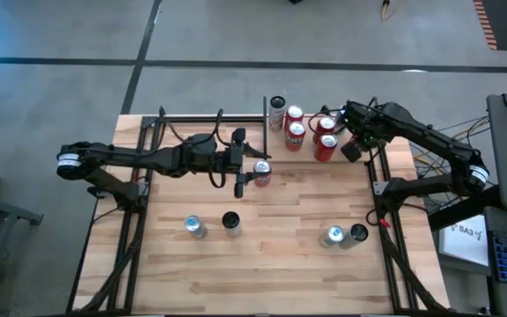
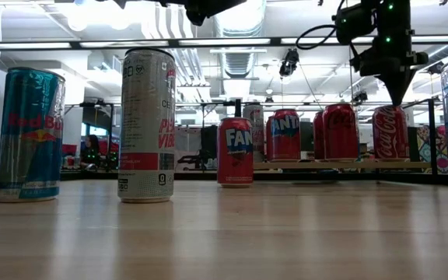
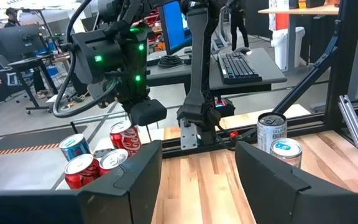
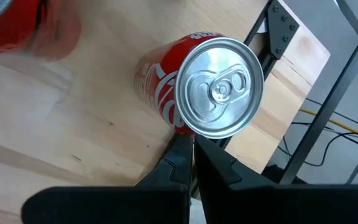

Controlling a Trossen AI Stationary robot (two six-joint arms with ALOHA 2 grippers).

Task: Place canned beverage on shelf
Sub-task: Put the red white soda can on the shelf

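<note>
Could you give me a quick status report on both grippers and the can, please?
Left gripper open high above Fanta can, mid-table. Right gripper shut, above Coke can on shelf. Nothing blocking.

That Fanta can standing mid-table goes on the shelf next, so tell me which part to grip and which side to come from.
Grip the Fanta can across its round wall, about mid-height, fingers level. It stands upright and alone, with bare table around it, so a side approach from the left arm's side is probably easiest; the left gripper hangs open nearby, higher up.
</note>
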